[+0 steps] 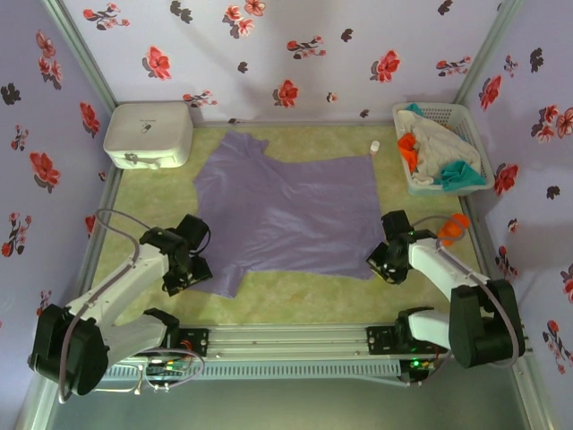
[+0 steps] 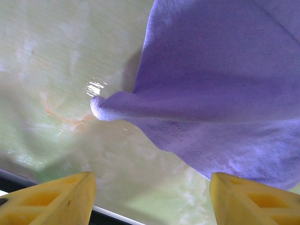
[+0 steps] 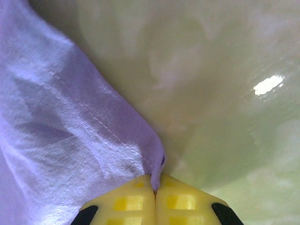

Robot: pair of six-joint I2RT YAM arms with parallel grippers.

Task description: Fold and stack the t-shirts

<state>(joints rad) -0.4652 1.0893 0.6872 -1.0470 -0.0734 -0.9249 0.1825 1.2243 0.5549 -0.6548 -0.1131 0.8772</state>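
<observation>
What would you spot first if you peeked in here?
The big purple t-shirt spread out across the middle of the table. The right claw is pinched shut on its near right corner, while the left claw stands open by the near left corner. A white basket of bright shirts sits at the far right.

Lavender t-shirt [image 1: 286, 210] reads as soft, matt knit cloth with a fine weave and twin stitch lines along the hem. Under it the tabletop [image 2: 51, 61] is smooth and glossy, marbled green, throwing bright glints. Yellow fingers [image 3: 136, 204] look like moulded plastic, gridded, low sheen. White box [image 1: 148, 133]: smooth plastic. Basket [image 1: 448, 110]: white lattice plastic.
</observation>
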